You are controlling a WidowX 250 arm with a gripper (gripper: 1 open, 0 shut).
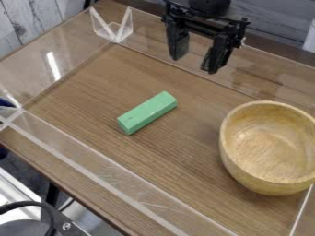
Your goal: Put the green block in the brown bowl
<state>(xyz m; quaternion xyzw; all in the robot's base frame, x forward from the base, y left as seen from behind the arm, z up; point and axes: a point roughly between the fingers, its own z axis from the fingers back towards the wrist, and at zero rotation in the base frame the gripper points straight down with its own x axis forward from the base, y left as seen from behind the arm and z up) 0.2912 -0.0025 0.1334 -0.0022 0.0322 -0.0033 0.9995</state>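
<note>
My pincer [204,51] hangs above the far part of the table [99,88] with its jaws spread wide and nothing between them, pointing straight down. The green block [146,112] lies flat on the wood near the middle of the tabletop, well apart from my pincer and clear of the brown bowl [272,145], which stands at the right with its hollow empty. The block lies diagonally, so the first hazard is wrist alignment: if I descend without turning the jaws across its narrow width, the fingers will likely straddle its length or strike its ends and push it aside. A second hazard is descent depth: stopping too high would pinch only the top edges and let the bar slip out during the lift; going too low would drive the fingertips into the table. A third hazard is the carry: the bowl has a thick, raised rim, and a low transfer path could knock the block against it or shove the bowl. The clear wall [74,152] bordering the table also limits approach room on the near side. Releasing before the block is over the hollow would drop it on the rim or outside.
</note>
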